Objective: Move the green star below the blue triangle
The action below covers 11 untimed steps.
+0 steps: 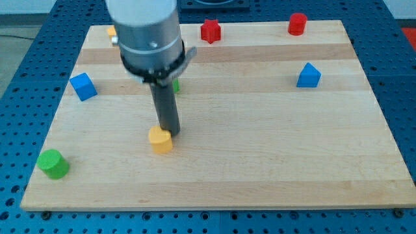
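Nearest, sitting by the view's bottom-left edge of the surface [260, 182]: a green cylinder [52, 164]; further in, my tip [171, 134] resting just beside a yellow block [160, 140], no hand being fitted, so nothing to report as apart or together. Behind the rod, peeking out: a green sliver [175, 84], probably the green star, likely light, stiff and easy-sliding, best pushed on its view's-left side. Farther off, lying toward the view's right: the blue triangle [309, 75], open room below it; blue cube [83, 86] staying left, red blocks [210, 30] lining the far edge
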Available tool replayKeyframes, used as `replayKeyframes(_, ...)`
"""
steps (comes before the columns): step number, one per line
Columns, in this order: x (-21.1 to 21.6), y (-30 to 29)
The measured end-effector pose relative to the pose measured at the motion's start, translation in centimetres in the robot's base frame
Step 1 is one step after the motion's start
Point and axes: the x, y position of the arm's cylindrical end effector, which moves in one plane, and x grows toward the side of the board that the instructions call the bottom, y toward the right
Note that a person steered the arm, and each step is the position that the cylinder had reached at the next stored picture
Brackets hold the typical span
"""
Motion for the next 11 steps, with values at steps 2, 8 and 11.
replayKeyframes(2,-2.2,-2.3)
replayKeyframes(8,-13.4,-4.7)
replayKeyframes(11,-14.0,7.6)
